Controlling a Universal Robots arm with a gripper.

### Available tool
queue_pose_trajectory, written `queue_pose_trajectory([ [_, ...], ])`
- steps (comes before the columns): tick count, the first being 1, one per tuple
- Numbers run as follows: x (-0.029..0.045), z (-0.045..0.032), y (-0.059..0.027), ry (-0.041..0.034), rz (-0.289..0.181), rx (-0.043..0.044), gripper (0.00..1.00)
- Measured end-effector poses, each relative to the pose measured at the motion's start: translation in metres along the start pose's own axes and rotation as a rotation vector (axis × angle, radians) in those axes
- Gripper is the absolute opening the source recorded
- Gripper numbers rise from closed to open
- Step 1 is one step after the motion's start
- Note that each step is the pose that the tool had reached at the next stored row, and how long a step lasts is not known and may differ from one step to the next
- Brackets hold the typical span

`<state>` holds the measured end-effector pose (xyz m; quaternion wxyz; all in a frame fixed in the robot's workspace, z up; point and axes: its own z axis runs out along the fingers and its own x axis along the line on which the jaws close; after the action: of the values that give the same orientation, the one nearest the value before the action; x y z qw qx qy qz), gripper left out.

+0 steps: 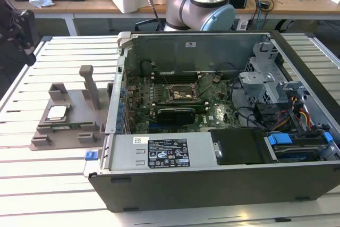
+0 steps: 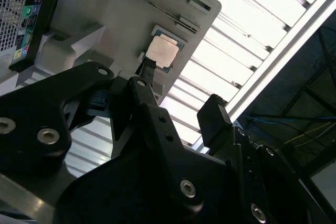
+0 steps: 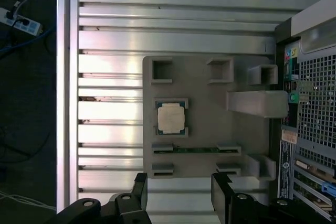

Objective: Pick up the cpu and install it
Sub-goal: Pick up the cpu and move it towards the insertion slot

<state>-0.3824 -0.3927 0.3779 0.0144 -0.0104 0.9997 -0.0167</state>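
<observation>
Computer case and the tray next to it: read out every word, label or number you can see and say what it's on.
Black label on the case: print too small to read.
White sticker beside it: too blurred to read.
Rear sticker on the case's back: unreadable.
cpu top: no legible print.

Slatted metal tabletop [image 3: 110, 40] under the claw [image 3: 179, 195], dark floor [image 3: 26, 129] past its edge, white power strip [image 3: 21, 22], cluttered wooden tabletop [image 1: 79, 5] far off.
</observation>
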Motion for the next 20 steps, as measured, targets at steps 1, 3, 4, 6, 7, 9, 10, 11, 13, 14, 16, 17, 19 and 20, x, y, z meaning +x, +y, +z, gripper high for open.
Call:
queue_pose_trajectory([
  [1,0.0,0.0004,0.0,0.0,0.0,0.0,0.6],
  [3,0.0,0.001,0.0,0.0,0.0,0.0,0.6],
  [4,0.0,0.0013,0.0001,0.0,0.0,-0.0001,0.6],
  [6,0.0,0.0022,0.0001,0.0,0.0,-0.0001,0.6],
  [7,0.0001,0.0025,0.0001,0.0,0.0,0.0,0.6],
  [9,0.0001,0.0033,0.0001,0.0,0.0,0.0,0.6],
  [10,0.0001,0.0035,0.0001,-0.0001,0.0,0.0,0.6],
  [11,0.0001,0.0038,0.0001,0.0,0.0,0.0,0.6],
  [13,0.0001,0.0044,0.0001,0.0001,0.0,0.0,0.6],
  [14,0.0001,0.0047,0.0002,0.0,0.0,-0.0001,0.6],
  [16,0.0001,0.0053,0.0002,0.0,0.0,0.0,0.6],
  [17,0.0002,0.0057,0.0002,0.0,0.0,0.0,0.6],
  [19,0.0002,0.0062,0.0002,0.0,0.0,0.0,0.6],
  [20,0.0002,0.0066,0.0002,0.0,0.0,0.0,0.6],
])
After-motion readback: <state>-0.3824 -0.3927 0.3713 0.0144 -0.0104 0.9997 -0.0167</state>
